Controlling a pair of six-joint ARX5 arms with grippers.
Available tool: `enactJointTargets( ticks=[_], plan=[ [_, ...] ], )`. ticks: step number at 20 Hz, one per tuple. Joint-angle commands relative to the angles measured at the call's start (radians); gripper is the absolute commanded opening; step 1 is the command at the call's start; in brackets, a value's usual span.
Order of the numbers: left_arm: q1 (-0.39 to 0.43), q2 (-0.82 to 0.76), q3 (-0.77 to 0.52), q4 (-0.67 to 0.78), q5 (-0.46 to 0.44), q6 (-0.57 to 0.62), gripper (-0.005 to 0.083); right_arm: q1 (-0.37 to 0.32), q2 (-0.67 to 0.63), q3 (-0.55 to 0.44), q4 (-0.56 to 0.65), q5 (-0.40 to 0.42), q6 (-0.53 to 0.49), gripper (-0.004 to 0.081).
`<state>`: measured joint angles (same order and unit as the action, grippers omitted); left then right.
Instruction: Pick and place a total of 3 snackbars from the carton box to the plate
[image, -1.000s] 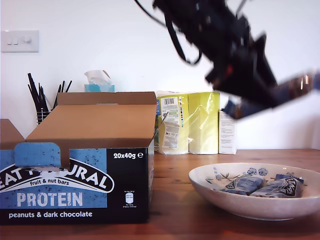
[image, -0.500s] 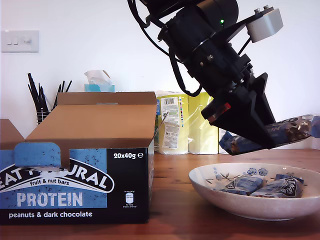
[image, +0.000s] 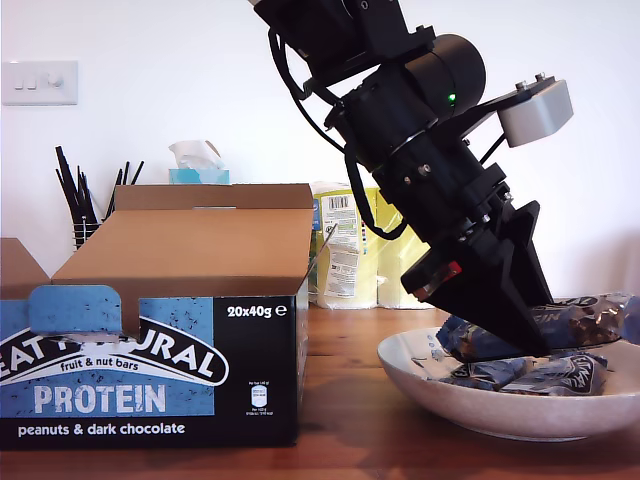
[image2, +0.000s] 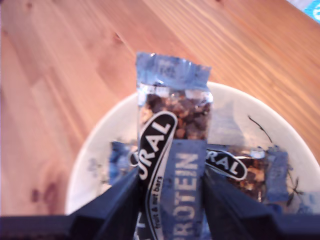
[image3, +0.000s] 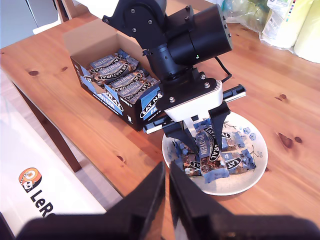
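Snackbar (image2: 174, 165) clamped in first claw (image: 520, 335), low over plate (image: 430, 385) rim, two bars (image: 530, 375) beneath; second claw (image3: 165, 200) together, high above desk (image3: 280, 80) edge, carton box (image: 150, 360) well apart.

Glossy, crinkled foil is seen on the snackbars (image2: 175, 165). The plate (image: 470, 405) is glazed ceramic; the table (image2: 60, 75), grained wood; the carton box (image: 150, 370), printed matt cardboard with brown flaps.

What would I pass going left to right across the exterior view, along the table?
Black sticks in a holder → carton box → yellow-wrapped rolls → plate, with my first pincer holding a snackbar over it.
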<state>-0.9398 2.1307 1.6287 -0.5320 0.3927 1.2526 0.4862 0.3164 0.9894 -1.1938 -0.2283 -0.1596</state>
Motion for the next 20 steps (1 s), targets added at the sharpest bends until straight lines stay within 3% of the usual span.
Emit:
enactJointTargets(
  ticks=[1, 4, 8, 14, 18, 20],
  plan=[
    [0.006, 0.021, -0.010, 0.000, 0.011, 0.004, 0.0233, 0.004, -0.008, 0.003, 0.002, -0.005, -0.015, -0.0013],
    [0.006, 0.023, -0.010, 0.000, 0.029, 0.004, 0.0243, 0.004, -0.008, 0.003, -0.009, -0.005, -0.021, -0.0013],
    [0.004, 0.023, -0.010, 0.000, 0.041, 0.005, 0.0380, 0.004, -0.008, 0.003, -0.029, -0.006, -0.025, -0.0013],
    [0.017, 0.021, -0.010, -0.001, 0.016, 0.005, 0.0380, 0.004, -0.008, 0.003, -0.019, -0.005, -0.028, -0.0013],
    [0.018, -0.055, -0.010, 0.006, -0.053, 0.001, 0.0362, 0.004, -0.008, -0.002, 0.040, 0.000, -0.027, -0.0013],
    [0.002, -0.114, -0.010, 0.004, -0.124, -0.068, 0.0273, 0.004, -0.008, -0.010, 0.084, 0.020, -0.027, -0.0013]
  ],
)
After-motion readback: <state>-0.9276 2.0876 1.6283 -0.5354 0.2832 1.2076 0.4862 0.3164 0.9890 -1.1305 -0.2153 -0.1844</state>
